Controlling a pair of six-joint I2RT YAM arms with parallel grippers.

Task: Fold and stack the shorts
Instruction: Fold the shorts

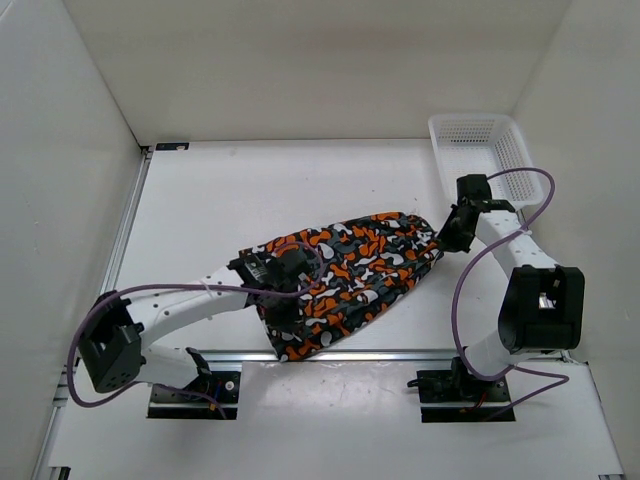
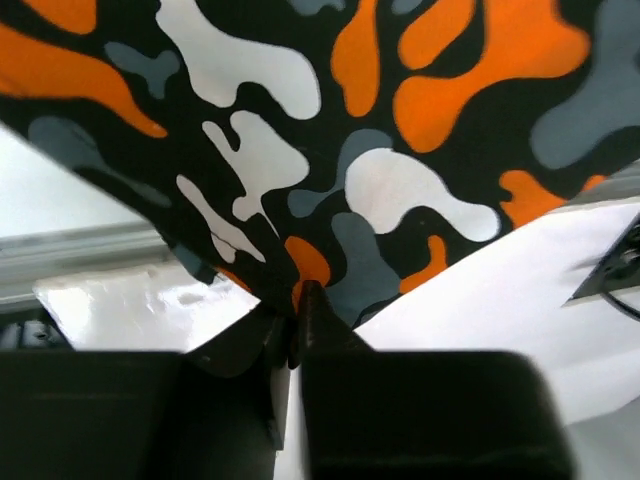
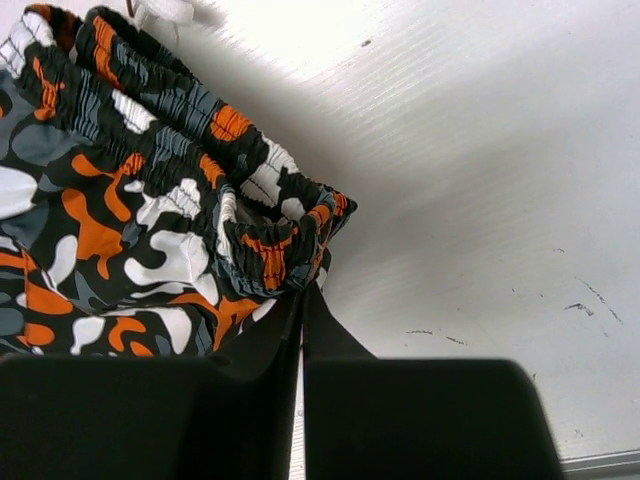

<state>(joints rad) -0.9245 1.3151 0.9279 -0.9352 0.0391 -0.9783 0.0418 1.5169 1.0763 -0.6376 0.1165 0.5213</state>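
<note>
The shorts [image 1: 350, 275], in an orange, black, grey and white blotch print, lie stretched on the white table between my two grippers. My left gripper [image 1: 288, 292] is at their near left end. In the left wrist view it [image 2: 300, 292] is shut on a fold of the cloth, and the shorts [image 2: 380, 120] hang across the view above it. My right gripper [image 1: 442, 240] holds the far right end. In the right wrist view it [image 3: 303, 292] is shut on the gathered elastic waistband of the shorts [image 3: 270, 240].
A white mesh basket [image 1: 480, 150] stands at the back right corner, just beyond the right arm. A metal rail [image 1: 400, 353] runs along the near table edge. White walls close in the left, back and right sides.
</note>
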